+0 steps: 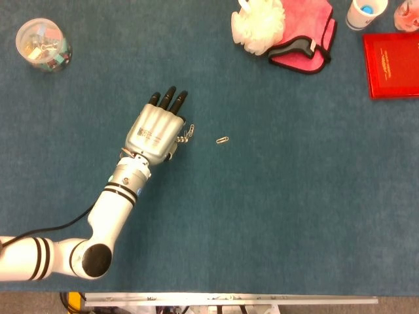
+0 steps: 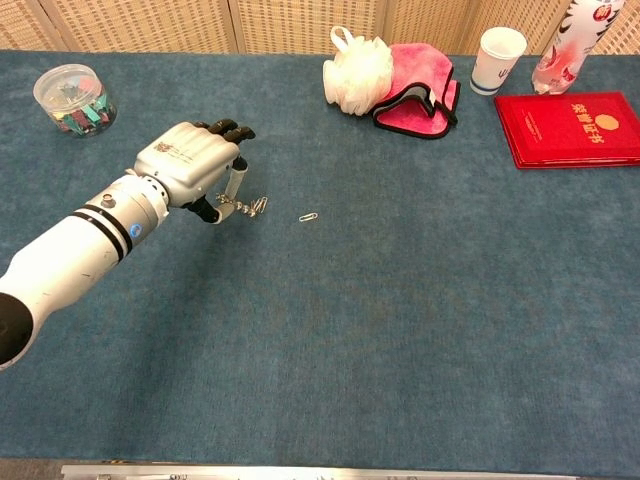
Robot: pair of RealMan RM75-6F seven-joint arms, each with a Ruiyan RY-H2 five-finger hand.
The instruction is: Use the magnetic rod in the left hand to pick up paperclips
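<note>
My left hand [image 1: 157, 131] [image 2: 195, 168] grips a thin magnetic rod [image 2: 233, 190], its lower end just above the blue cloth. A small clump of paperclips [image 2: 250, 207] [image 1: 188, 134] clings to that end, right where a loose clip lay on the cloth. One paperclip [image 1: 222, 140] [image 2: 309, 217] lies alone on the cloth, a short way to the right of the rod's end. My right hand shows in neither view.
A clear tub of clips [image 1: 43, 44] [image 2: 74, 98] stands at the far left. A white bath puff [image 1: 259, 26] and pink cloth [image 1: 304, 31] lie at the back, with a paper cup [image 2: 497, 58], a bottle [image 2: 568, 45] and a red booklet [image 2: 569, 128] to the right.
</note>
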